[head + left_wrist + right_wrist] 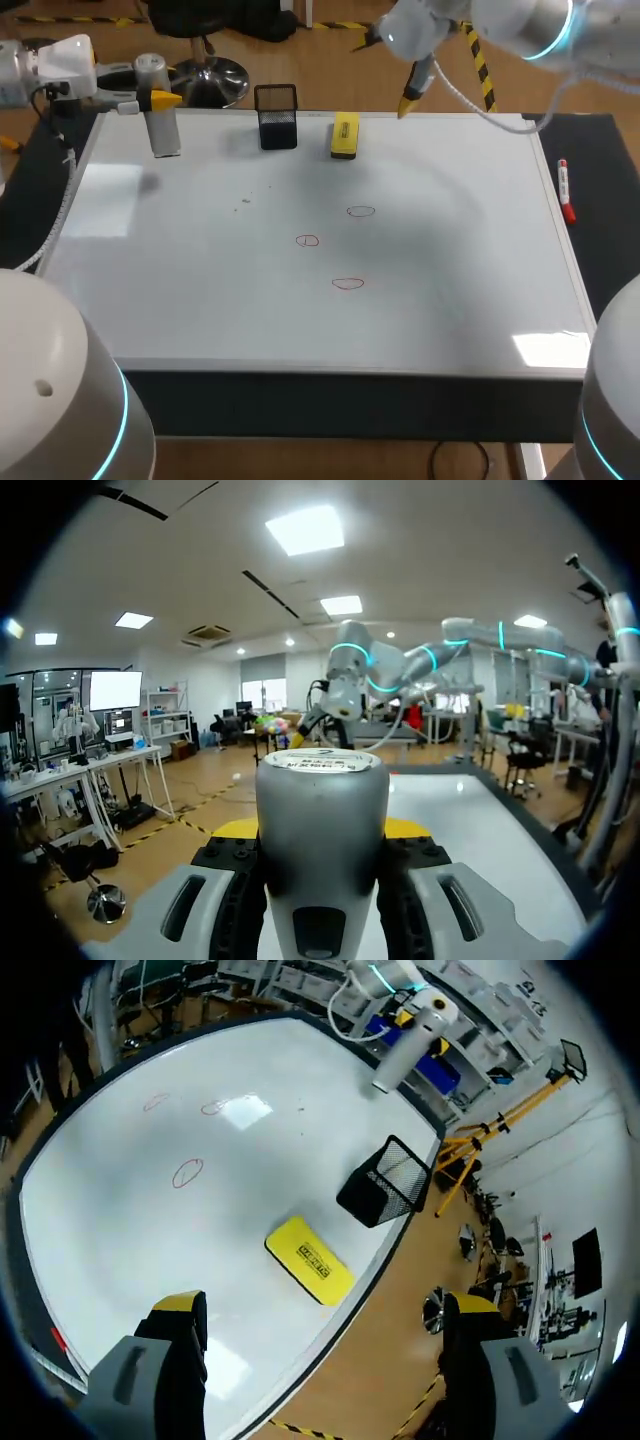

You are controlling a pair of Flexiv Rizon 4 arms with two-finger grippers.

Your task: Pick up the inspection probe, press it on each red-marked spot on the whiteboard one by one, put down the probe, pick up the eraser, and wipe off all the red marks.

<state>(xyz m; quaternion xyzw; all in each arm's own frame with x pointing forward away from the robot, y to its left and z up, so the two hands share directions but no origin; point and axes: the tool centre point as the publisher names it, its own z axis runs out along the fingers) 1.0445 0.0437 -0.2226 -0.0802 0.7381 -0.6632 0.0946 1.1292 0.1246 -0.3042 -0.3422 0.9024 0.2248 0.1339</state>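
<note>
My left gripper (160, 100) is shut on the grey cylindrical probe (161, 118), held upright at the whiteboard's (200, 270) far left corner. In the left wrist view the probe (320, 820) fills the gap between the fingers of that gripper (320, 832). Three red-marked circles (361, 211) (307, 240) (348, 284) sit in the board's middle. The yellow eraser (344, 136) lies at the far edge. My right gripper (405, 95) hangs open and empty above the far edge, right of the eraser (308, 1258). The right wrist view also shows the probe (410, 1040) and all three red circles (187, 1172) beyond that gripper (325, 1305).
A black mesh holder (277, 117) stands at the far edge between probe and eraser, and the right wrist view shows the holder (388, 1182) too. A red marker (565, 190) lies on the dark strip along the board's right side. Small specks (246, 201) dot the board left of the circles.
</note>
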